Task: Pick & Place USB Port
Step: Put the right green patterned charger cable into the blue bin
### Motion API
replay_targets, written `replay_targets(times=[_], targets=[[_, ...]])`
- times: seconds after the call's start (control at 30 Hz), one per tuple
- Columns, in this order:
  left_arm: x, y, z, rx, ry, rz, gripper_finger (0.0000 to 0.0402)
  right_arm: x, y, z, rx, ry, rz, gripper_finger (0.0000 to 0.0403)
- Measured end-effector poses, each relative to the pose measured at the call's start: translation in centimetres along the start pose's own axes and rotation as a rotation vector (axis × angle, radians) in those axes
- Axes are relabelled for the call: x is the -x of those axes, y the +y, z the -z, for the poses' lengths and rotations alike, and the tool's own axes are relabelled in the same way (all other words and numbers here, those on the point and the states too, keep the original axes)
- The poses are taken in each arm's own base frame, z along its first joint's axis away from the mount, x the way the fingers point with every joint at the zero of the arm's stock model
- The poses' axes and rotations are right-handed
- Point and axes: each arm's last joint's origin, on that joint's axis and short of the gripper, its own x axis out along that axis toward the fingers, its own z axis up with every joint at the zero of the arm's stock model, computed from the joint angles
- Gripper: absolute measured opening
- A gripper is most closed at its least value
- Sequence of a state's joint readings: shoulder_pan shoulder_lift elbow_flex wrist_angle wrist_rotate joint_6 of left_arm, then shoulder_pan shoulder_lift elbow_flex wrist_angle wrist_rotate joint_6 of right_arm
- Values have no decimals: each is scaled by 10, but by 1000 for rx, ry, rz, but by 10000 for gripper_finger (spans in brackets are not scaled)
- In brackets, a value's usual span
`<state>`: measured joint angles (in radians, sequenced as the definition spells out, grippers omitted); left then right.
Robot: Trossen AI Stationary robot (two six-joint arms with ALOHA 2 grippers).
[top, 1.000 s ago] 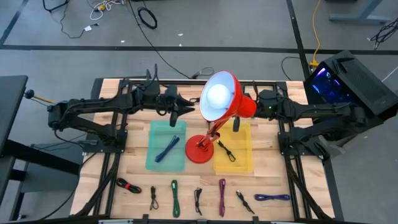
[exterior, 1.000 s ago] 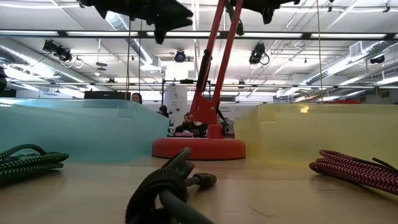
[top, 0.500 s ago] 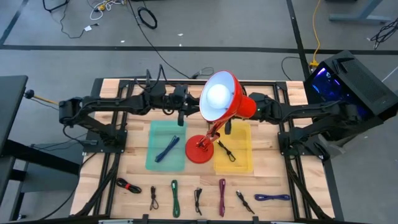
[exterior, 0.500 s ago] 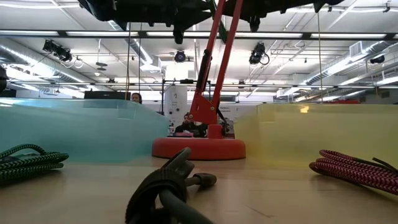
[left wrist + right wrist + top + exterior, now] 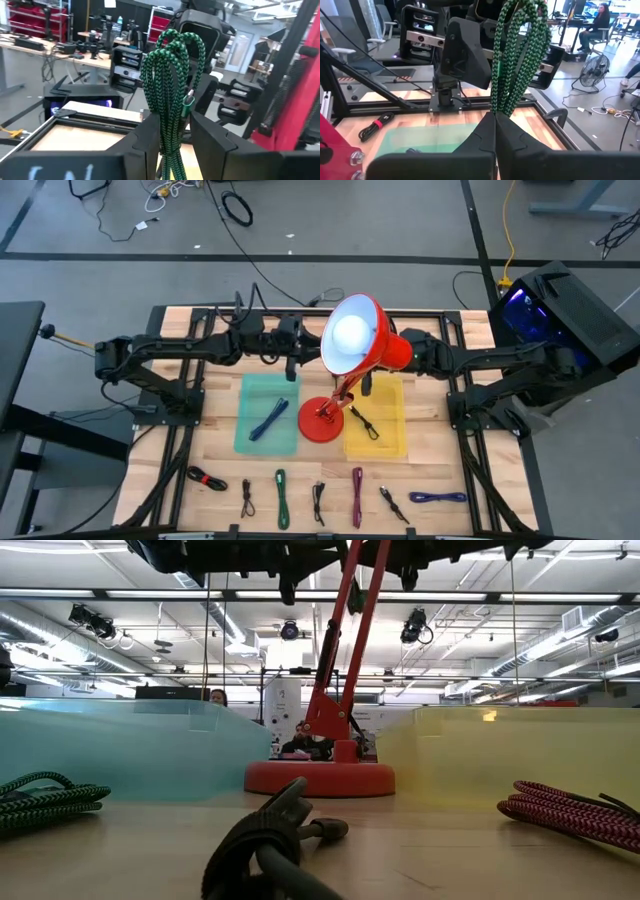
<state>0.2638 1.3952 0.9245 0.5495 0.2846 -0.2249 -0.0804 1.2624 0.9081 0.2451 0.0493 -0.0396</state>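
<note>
Table: the light wooden slatted tabletop (image 5: 300, 470) lies under both raised arms, with open boards between the trays and the row of cables at its front edge.
Lamp: the red desk lamp with a round base (image 5: 322, 423) stands between the two trays; in the high view its shade hides most of the right pincer.
Trays: the translucent teal tray (image 5: 267, 414) sits below the left pincer and holds a dark blue cable; the translucent yellow tray (image 5: 376, 418) sits below the right pincer and holds a black one.
Left pincer: the left gripper (image 5: 172, 137) is raised above the teal tray's far edge, its fingers narrowly parted around the green-and-black braided cable bundle (image 5: 172, 80).
Right pincer: the right gripper (image 5: 495, 131) is raised above the yellow tray, fingers pressed fully together, pinching the same green bundle at its other end.
Hard to make out: in the low view both arms are cut off at the upper edge, so no grip shows there.
</note>
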Motion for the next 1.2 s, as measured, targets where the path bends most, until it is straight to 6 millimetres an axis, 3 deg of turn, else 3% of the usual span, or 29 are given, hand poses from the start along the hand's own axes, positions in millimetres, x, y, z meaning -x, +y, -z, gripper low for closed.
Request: replay_targets(times=[0.43, 0.67, 1.2], targets=[[-17, 8, 18, 26, -19, 32, 109, -2, 1, 3, -4, 12, -15, 0], [-17, 5, 17, 14, -17, 101, 18, -2, 1, 3, -4, 15, -19, 0], [-10, 29, 22, 53, 53, -93, 4, -2, -5, 8, -26, 67, 59, 18]])
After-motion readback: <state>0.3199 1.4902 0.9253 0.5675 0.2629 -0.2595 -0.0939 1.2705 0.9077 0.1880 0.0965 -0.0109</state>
